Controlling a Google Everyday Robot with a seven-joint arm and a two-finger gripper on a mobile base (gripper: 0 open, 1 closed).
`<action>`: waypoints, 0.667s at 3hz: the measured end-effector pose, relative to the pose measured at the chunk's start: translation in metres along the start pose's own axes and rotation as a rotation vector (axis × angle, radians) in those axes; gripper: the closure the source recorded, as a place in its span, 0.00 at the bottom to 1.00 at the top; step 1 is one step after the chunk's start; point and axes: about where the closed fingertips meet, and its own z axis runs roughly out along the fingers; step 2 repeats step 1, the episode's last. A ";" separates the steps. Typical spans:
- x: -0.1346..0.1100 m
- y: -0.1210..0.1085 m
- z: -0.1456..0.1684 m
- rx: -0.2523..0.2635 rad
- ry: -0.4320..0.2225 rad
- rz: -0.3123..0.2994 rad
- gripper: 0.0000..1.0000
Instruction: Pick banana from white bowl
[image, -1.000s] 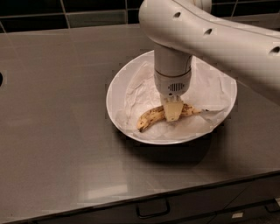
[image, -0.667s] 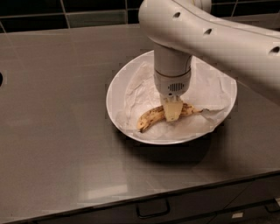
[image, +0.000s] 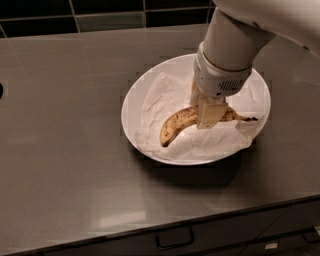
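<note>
Counter (image: 65, 165): grey, shiny.
Arm (image: 235, 35): has gone up a little since a moment ago, so the lift looks started.
White bowl (image: 131, 107): near the counter's middle, paper (image: 160, 95) inside.
Banana (image: 177, 122): yellow with brown spots, curved, over the bowl, stem toward the right edge.
Gripper (image: 201, 111): squeezing the banana's middle.
</note>
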 end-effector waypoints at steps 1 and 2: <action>0.000 0.000 0.000 0.000 0.000 0.000 1.00; 0.000 0.000 0.000 0.000 0.000 0.000 1.00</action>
